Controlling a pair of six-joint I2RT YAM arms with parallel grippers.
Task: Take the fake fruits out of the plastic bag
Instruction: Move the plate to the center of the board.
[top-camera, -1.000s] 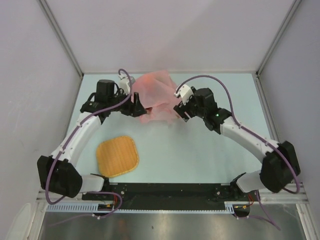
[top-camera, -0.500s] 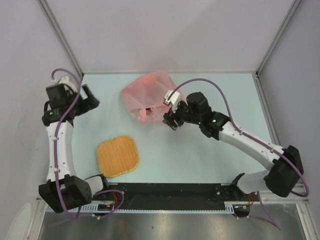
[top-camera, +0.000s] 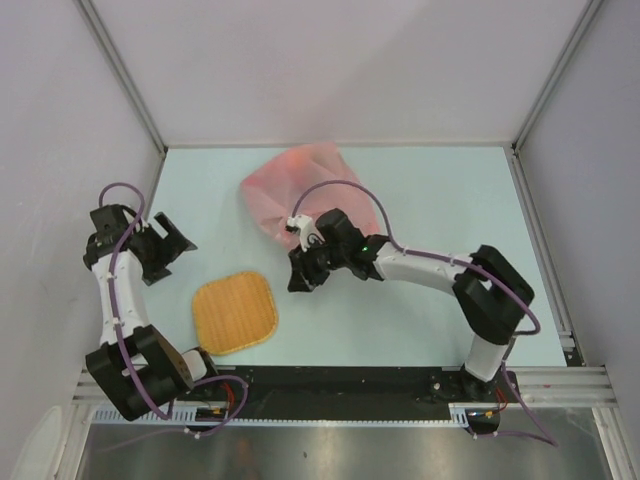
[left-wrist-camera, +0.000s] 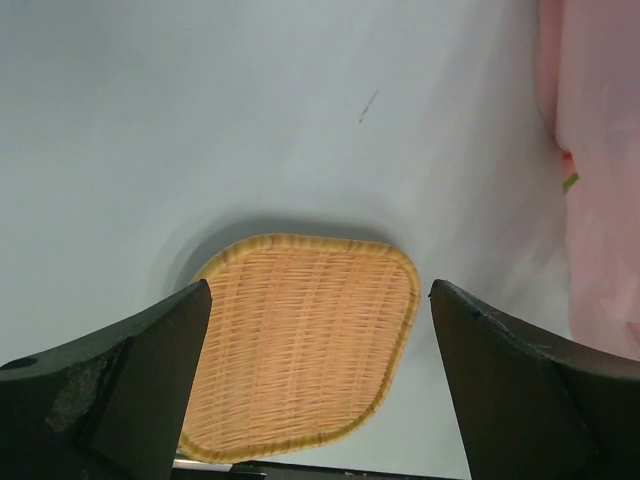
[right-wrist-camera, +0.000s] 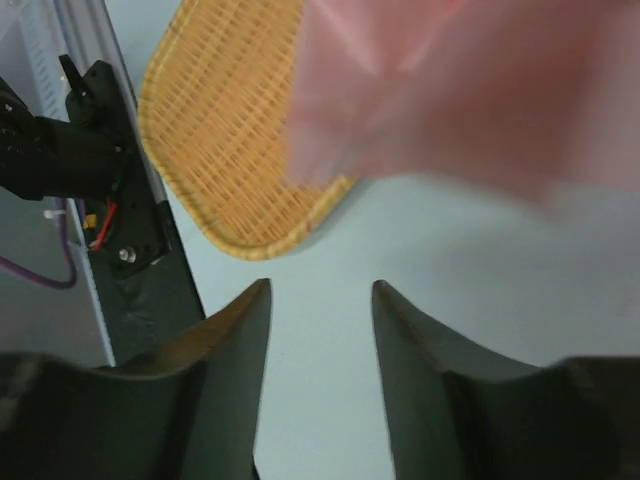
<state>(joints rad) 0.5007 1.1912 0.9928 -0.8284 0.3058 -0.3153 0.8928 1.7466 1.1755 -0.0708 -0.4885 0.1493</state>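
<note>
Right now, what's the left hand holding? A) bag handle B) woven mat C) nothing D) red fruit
C: the left hand stands wide open with nothing in it; the woven mat lies flat on the table beyond.

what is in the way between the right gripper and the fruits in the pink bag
Only the plastic bag itself: the fake fruits show just as faint red and green spots through its film. The right gripper hangs open beside the bag's near edge, nothing between them; the woven mat lies off to one side.
</note>
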